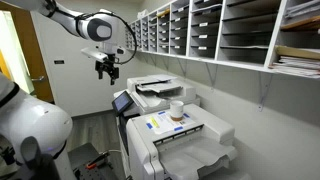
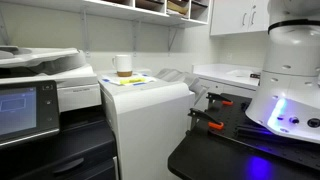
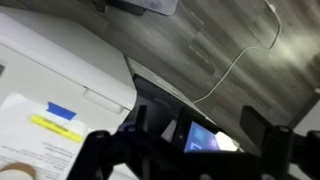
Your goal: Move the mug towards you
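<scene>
The mug (image 1: 177, 109) is small and cream-white with a tan-brown base. It stands upright on the flat top of the white printer (image 1: 190, 135) and shows in both exterior views; it is also near the top's back edge (image 2: 122, 65). My gripper (image 1: 106, 68) hangs in the air, high above and well beyond the mug, near the copier's control panel. In the wrist view the gripper (image 3: 197, 125) is open and empty, looking down on the printer top (image 3: 50, 110) and a lit touch screen (image 3: 205, 140). The mug is partly in the wrist view, at the bottom-left corner.
A larger copier (image 1: 160, 90) with a document feeder stands behind the printer. Wall shelves with paper slots (image 1: 220, 30) run above. A door (image 1: 35, 60) is at the far end. The robot base (image 2: 290, 80) sits on a black table with clamps (image 2: 215, 125).
</scene>
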Action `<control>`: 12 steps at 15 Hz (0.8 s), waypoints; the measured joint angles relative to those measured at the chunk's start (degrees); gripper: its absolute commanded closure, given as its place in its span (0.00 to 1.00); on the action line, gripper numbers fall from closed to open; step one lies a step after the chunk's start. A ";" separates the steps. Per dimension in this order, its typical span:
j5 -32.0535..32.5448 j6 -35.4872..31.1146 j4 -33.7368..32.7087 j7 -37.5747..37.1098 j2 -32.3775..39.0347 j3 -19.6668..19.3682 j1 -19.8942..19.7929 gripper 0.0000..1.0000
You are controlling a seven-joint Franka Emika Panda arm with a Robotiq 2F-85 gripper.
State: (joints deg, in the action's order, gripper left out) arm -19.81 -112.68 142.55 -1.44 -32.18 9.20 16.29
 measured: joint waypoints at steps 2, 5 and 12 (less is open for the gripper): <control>0.00 0.00 0.00 0.00 0.00 0.00 0.00 0.00; 0.00 0.00 0.00 0.00 0.00 0.04 -0.03 0.00; 5.14 -20.60 0.70 -10.76 5.10 4.25 -7.08 0.00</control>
State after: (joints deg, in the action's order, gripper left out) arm -14.67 -133.28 143.25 -12.20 -27.08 13.45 9.21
